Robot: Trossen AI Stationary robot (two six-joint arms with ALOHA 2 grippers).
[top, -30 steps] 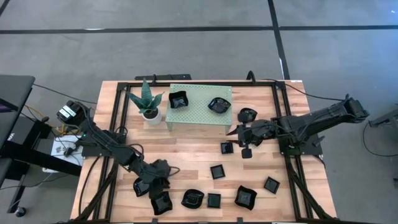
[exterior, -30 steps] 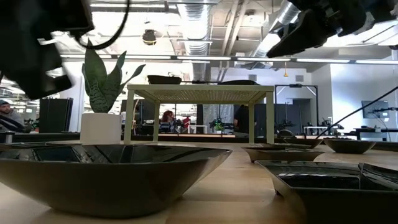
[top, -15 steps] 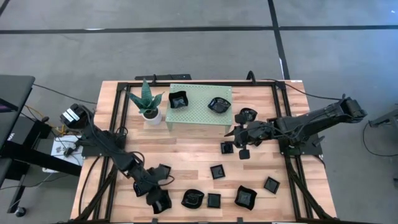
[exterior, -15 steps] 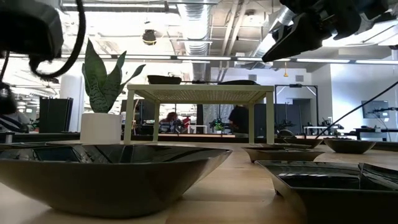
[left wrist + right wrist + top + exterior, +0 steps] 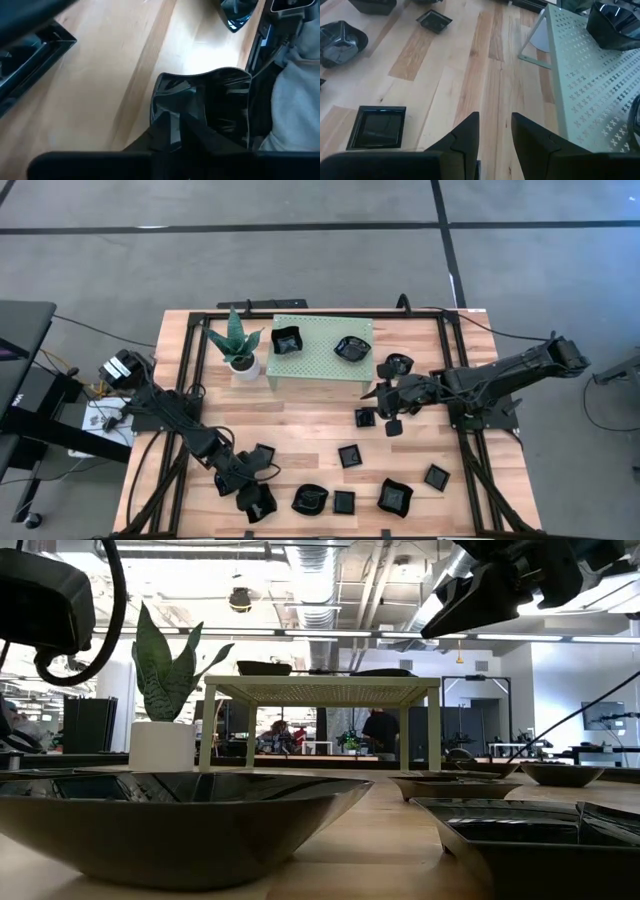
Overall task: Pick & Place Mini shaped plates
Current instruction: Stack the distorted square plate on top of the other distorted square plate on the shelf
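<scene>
Several glossy black mini shaped plates lie on the wooden table: a square one point(image 5: 349, 455), a lobed one point(image 5: 394, 497) and others near the front edge. Two more plates point(image 5: 287, 339) point(image 5: 351, 348) sit on the pale green stand point(image 5: 318, 358). My left gripper point(image 5: 255, 492) is at the front left, its fingers point(image 5: 170, 130) nearly shut over a wavy-rimmed plate point(image 5: 225, 107) that rests on the table. My right gripper point(image 5: 374, 392) hovers right of the stand, open point(image 5: 495, 117) with nothing between its fingers.
A potted green plant point(image 5: 238, 345) stands left of the stand. Black frame rails run along the table's left and right sides point(image 5: 470, 440). In the low view a wide plate point(image 5: 170, 815) fills the foreground. Bare wood lies between the stand and the front plates.
My left gripper moved a little toward the front edge and its fingers drew nearly shut over the wavy plate. The right gripper drifted slightly left, still open.
</scene>
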